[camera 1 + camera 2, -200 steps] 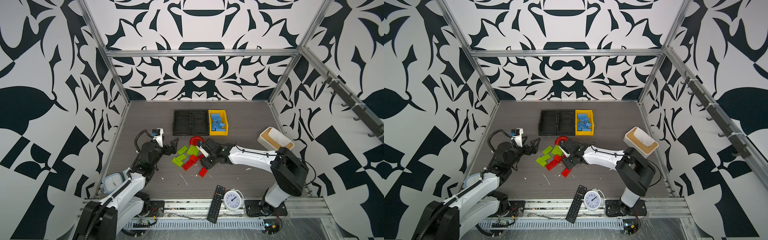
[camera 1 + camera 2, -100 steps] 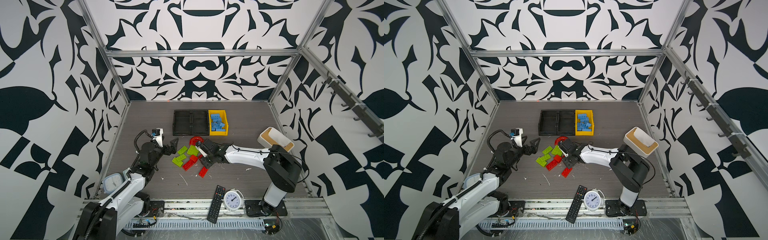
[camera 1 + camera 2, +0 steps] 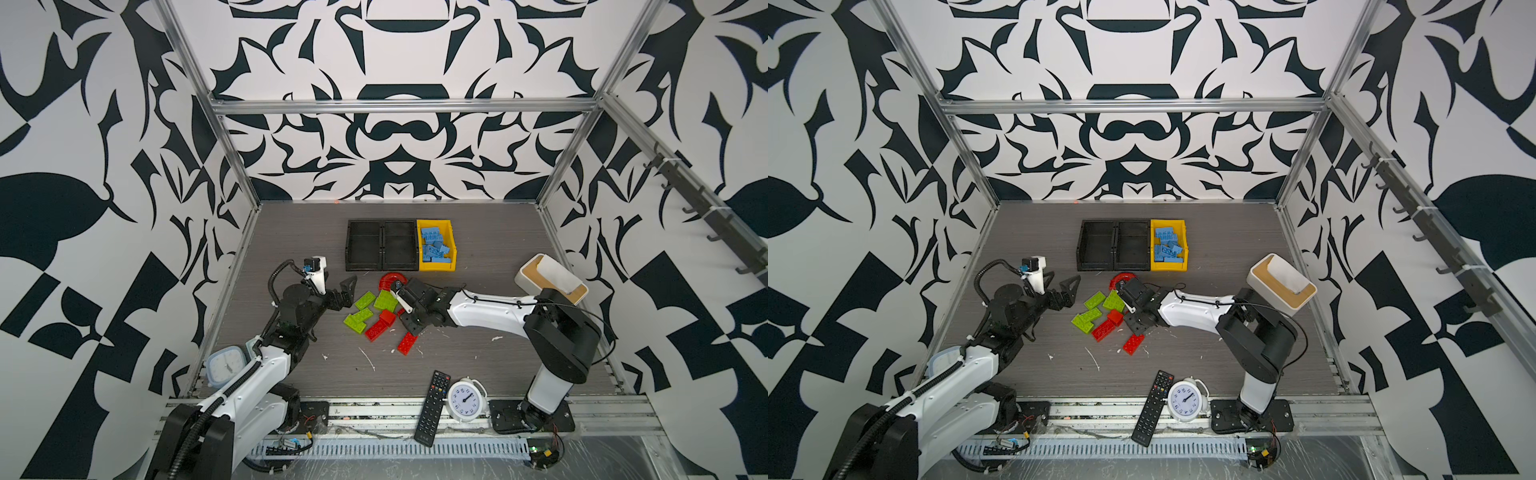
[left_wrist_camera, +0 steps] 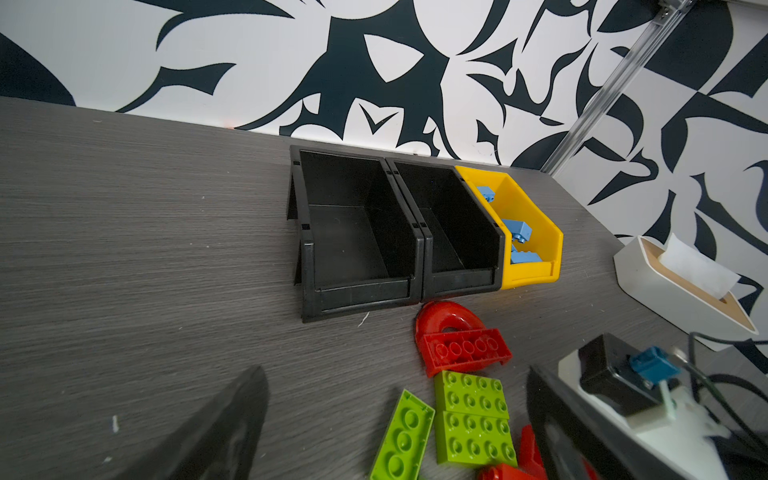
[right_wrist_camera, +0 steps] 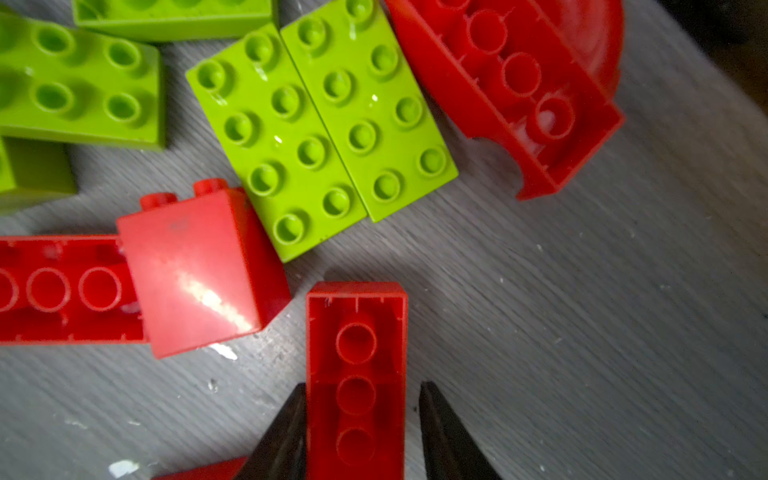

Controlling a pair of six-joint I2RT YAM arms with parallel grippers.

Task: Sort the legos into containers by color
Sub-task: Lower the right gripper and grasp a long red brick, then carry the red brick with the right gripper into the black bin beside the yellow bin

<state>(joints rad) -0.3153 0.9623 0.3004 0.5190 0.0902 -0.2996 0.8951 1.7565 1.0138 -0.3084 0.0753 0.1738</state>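
Observation:
Loose legos lie mid-table in both top views: lime green bricks [image 3: 365, 300] and red bricks [image 3: 376, 331], with a red half-round piece [image 3: 392, 280] behind them. Blue bricks [image 3: 434, 245] fill the yellow bin [image 3: 453, 245], which is joined to two black trays [image 3: 381, 245]. My right gripper [image 5: 362, 385] straddles a narrow red brick [image 5: 356, 332] lying studs down. One finger touches its side and the other stands a small gap off. My left gripper [image 3: 348, 294] hovers wide open just left of the green bricks [image 4: 469, 419], holding nothing.
A white box with a tan rim [image 3: 550, 278] stands at the right. A black remote [image 3: 432, 401] and a round white clock [image 3: 465, 399] lie near the front edge. A pale square clock [image 3: 224, 365] sits front left.
My right gripper's jaws have drawn in round the narrow red brick, and the arm has shifted slightly left. The left arm has not moved.

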